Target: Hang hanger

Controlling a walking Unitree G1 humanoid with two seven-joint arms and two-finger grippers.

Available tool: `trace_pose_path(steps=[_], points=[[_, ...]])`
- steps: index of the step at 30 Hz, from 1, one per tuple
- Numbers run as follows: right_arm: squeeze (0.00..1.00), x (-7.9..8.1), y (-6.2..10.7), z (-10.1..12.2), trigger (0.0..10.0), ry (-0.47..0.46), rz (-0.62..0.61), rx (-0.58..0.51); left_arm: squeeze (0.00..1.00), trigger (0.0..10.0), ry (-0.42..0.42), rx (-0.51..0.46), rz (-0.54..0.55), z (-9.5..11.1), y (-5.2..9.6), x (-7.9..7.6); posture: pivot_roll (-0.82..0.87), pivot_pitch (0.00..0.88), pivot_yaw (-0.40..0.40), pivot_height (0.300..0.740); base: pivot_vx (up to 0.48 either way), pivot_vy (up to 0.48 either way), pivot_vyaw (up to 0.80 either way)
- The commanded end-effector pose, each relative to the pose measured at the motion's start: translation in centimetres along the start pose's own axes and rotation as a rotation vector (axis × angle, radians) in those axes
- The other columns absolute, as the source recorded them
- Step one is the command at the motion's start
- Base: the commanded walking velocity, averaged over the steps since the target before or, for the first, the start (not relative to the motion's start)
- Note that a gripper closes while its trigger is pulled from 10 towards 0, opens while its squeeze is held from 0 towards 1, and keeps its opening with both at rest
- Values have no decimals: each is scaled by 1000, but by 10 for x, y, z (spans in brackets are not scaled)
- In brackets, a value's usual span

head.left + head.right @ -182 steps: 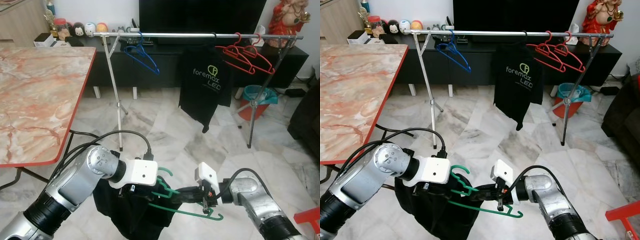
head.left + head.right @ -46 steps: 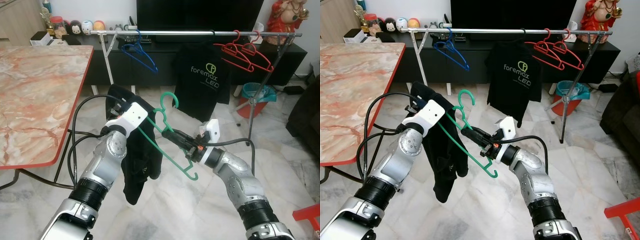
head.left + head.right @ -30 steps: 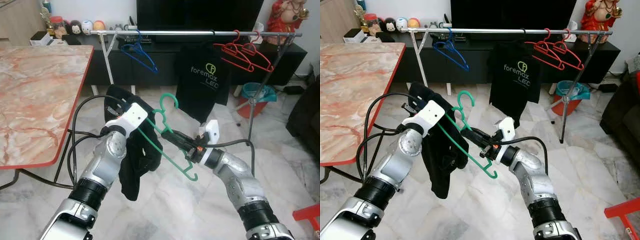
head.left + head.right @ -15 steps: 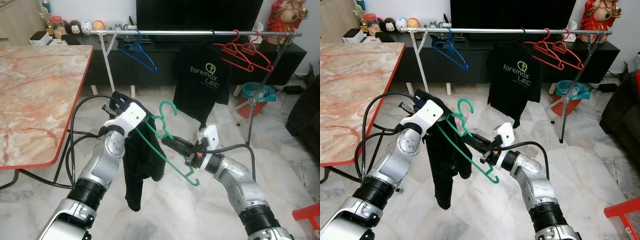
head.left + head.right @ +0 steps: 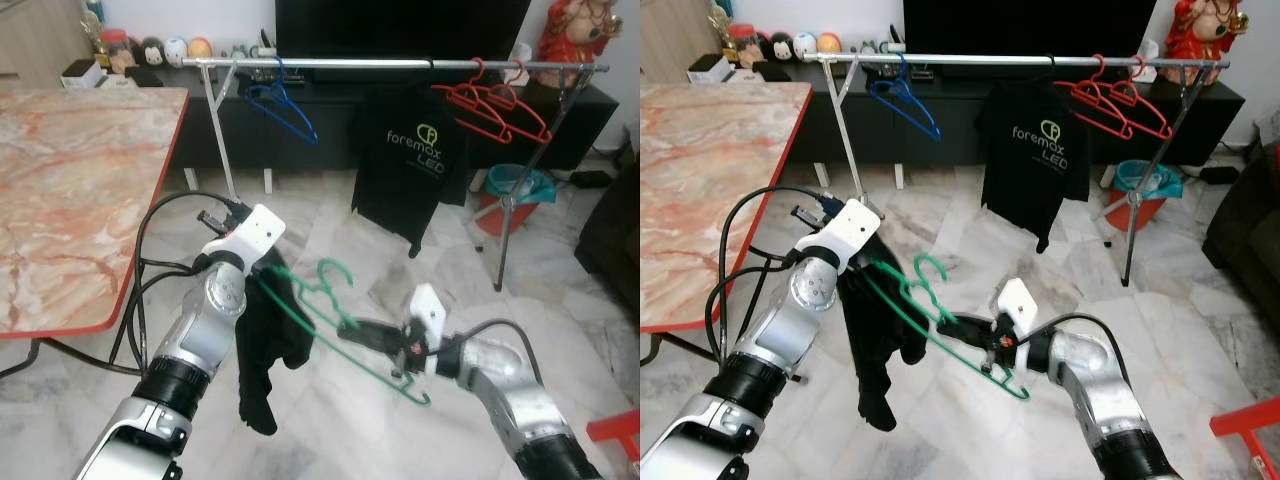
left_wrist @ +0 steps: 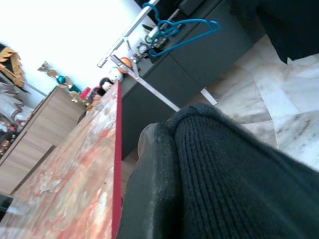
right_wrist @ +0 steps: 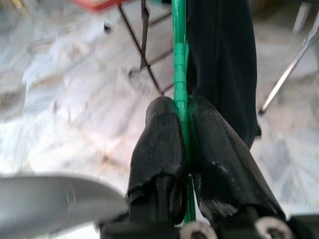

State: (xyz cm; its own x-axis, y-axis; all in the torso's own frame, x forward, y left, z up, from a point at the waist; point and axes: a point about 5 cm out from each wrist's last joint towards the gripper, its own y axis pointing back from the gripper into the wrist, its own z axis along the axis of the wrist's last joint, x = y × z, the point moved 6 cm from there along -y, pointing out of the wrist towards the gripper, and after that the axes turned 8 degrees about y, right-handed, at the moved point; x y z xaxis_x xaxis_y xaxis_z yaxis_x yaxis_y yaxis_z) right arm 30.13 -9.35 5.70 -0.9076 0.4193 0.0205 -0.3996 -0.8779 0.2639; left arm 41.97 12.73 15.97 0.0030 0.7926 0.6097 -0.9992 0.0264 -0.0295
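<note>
We hold the thin, springy green hanger (image 5: 958,330) low, near of the rail (image 5: 1040,60): right gripper (image 7: 180,130) jaws clamped on its bar, left gripper (image 5: 258,262) apparently pinching the limp black garment (image 5: 872,345).

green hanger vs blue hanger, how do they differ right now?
The green hanger is off the rail, pinched in the right claw, with a black garment held beside its left end by the left claw; the blue hanger hangs bare from the rail. The green one is tilted low over the floor; the blue one hangs by its hook. Both are thin plastic hangers.
</note>
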Motion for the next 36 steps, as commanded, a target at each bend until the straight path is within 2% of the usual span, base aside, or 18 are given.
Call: trace_pose_path(steps=[1,3,9,13,14,15,16,18,19,21,22,23,24,25,30,32,33,36], points=[[0,8,8,-16,0,33,57,115,0,0,10,-43,38,14,-4,10,78,0,-49,740,0,0,0],[0,10,11,-18,0,41,67,122,0,0,8,-37,37,12,-4,10,78,0,-49,740,0,0,0],[0,-2,24,-14,0,62,6,132,0,0,-7,6,13,-1,-4,6,70,0,-47,740,0,0,0],[0,-2,39,-9,0,92,35,153,0,0,-20,50,3,-18,-2,6,60,0,-48,740,0,0,0],[0,-9,43,-5,0,107,-7,147,0,0,4,79,-2,-28,0,6,56,0,-46,740,0,0,0],[0,-14,45,1,0,103,-39,116,0,0,21,100,-5,-36,2,6,53,0,-44,740,0,0,0],[0,-14,45,1,0,103,-39,116,0,0,21,100,-5,-36,2,6,53,0,-44,740,0,0,0],[0,-12,48,25,0,17,-55,-58,0,0,83,149,-13,-57,8,6,55,0,-45,740,0,0,0],[0,-12,48,25,0,17,-55,-58,0,0,83,149,-13,-57,8,6,55,0,-45,740,0,0,0],[0,-7,50,38,0,-52,-74,-187,0,0,168,176,-35,-76,18,2,53,0,-43,740,0,0,0],[0,-7,50,38,0,-52,-74,-187,0,0,168,176,-35,-76,18,2,53,0,-43,740,0,0,0],[0,-15,49,38,5098,-77,-148,-226,0,3294,231,169,-71,-79,24,-5,50,0,-42,740,0,0,0],[0,-20,48,37,10000,-104,-184,-240,0,6824,243,171,-73,-81,27,-7,50,0,-42,740,0,0,0],[0,-25,47,34,10000,-138,-222,-259,0,10000,262,180,-77,-84,29,-9,51,0,-40,740,0,0,0],[0,-51,43,19,10000,-177,-448,-273,0,10000,399,178,-95,-87,36,-16,56,0,-34,740,0,0,0],[0,-65,43,11,10000,-175,-577,-256,0,10000,477,160,-96,-84,38,-18,52,0,-33,740,0,0,0],[0,-79,46,-1,10000,-212,-724,-224,0,10000,550,128,-101,-78,40,-19,52,0,-31,740,0,0,0],[0,-91,52,-13,10000,-205,-900,-172,0,10000,629,88,-116,-71,42,-21,62,0,-28,740,0,0,0]])
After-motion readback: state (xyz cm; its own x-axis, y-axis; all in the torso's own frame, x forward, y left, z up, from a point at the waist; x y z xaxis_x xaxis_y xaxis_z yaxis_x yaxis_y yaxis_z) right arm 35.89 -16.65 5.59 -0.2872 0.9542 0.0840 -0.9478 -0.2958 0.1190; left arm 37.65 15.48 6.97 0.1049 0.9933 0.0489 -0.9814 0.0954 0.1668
